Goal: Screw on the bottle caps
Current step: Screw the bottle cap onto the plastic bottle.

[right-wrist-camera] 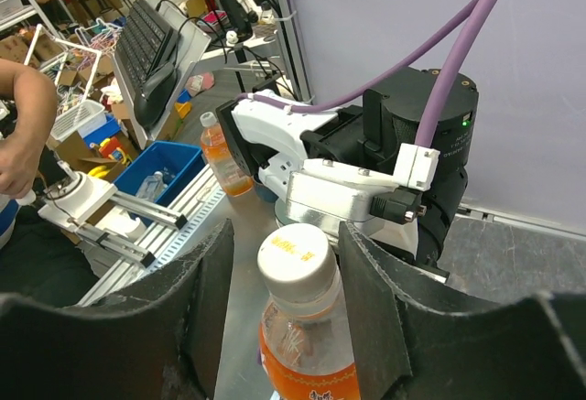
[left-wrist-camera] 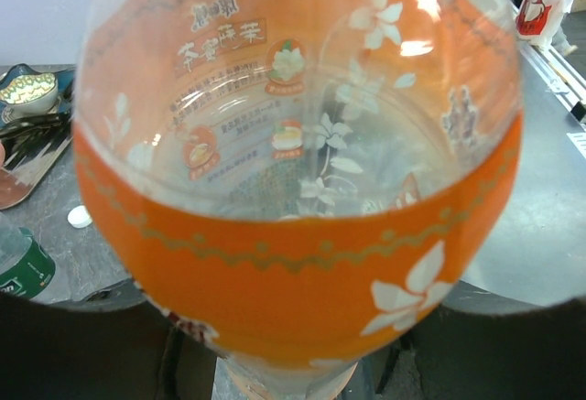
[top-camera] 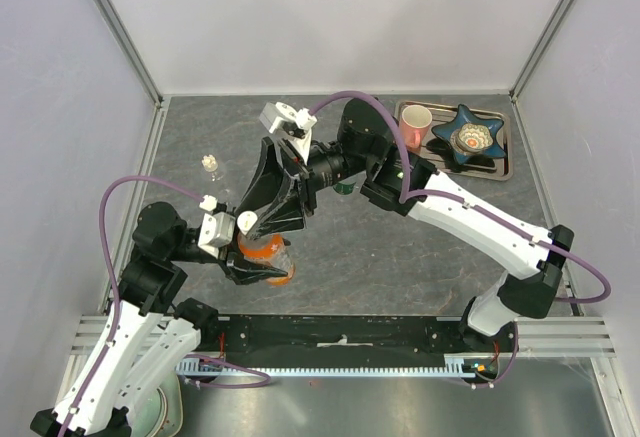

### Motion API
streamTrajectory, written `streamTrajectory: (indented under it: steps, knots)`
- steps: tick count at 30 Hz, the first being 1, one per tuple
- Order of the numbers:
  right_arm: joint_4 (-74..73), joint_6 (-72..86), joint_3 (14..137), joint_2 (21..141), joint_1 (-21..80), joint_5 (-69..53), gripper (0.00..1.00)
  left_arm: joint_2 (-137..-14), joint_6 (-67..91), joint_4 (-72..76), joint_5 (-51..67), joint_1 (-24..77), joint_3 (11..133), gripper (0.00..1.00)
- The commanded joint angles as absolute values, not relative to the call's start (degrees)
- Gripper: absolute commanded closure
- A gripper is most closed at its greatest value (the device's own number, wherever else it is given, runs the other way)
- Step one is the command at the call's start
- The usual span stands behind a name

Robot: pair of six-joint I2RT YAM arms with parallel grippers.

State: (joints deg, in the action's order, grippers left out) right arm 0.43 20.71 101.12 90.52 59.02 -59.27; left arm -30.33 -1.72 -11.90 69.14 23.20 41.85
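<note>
The orange bottle [top-camera: 270, 258] with its orange label fills the left wrist view [left-wrist-camera: 293, 263]. My left gripper [top-camera: 252, 263] is shut on its body and holds it at the front middle of the table. A white cap [right-wrist-camera: 295, 255] sits on the bottle's neck. My right gripper [top-camera: 272, 225] is open just above, its black fingers [right-wrist-camera: 197, 304] on either side of the cap with a gap on the left side. The tiny clear bottle [top-camera: 210, 164] stands at the back left. The green-label bottle [left-wrist-camera: 22, 264] is partly hidden behind my right arm [top-camera: 345, 188]. A loose white cap [left-wrist-camera: 80, 217] lies on the table.
A tray [top-camera: 505, 152] at the back right holds a pink mug [top-camera: 415, 121] and a blue star-shaped dish [top-camera: 468, 135]. The enclosure walls close off the left, back and right sides. A metal rail [top-camera: 340, 342] runs along the near edge.
</note>
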Motion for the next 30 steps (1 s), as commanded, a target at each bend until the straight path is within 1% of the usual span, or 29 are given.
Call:
streamTrajectory:
  steps: [1, 4, 7, 10, 18, 25, 30]
  knots:
    - [2.90, 21.27, 103.36, 90.79, 59.24, -60.73, 0.44, -30.24, 1.05, -11.34, 68.82, 22.76, 43.51, 0.98]
    - [2.73, 21.09, 103.27, 90.79, 59.24, -60.38, 0.49, -30.23, 1.41, -11.34, 68.73, 22.85, 43.68, 0.98]
    - [2.11, 20.83, 103.27, 90.79, 59.24, -59.94, 0.60, -30.15, 1.49, -11.25, 68.12, 22.85, 43.86, 0.98]
    - [0.62, 19.69, 103.27, 90.70, 59.24, -59.06, 0.67, -30.15, 1.67, -11.16, 67.15, 22.76, 44.12, 0.98]
    - [-6.41, 15.65, 103.01, 90.35, 59.24, -56.61, 0.70, -30.15, 2.63, -10.72, 65.83, 22.68, 44.91, 0.98]
    - [-7.03, 14.50, 100.90, 87.98, 59.24, -54.49, 0.76, -29.88, 5.45, -7.91, 63.63, 22.06, 45.35, 0.98]
    - [-7.03, 14.06, 99.14, 85.88, 59.15, -53.26, 0.78, -29.71, 7.12, -6.60, 62.84, 21.88, 45.44, 0.98]
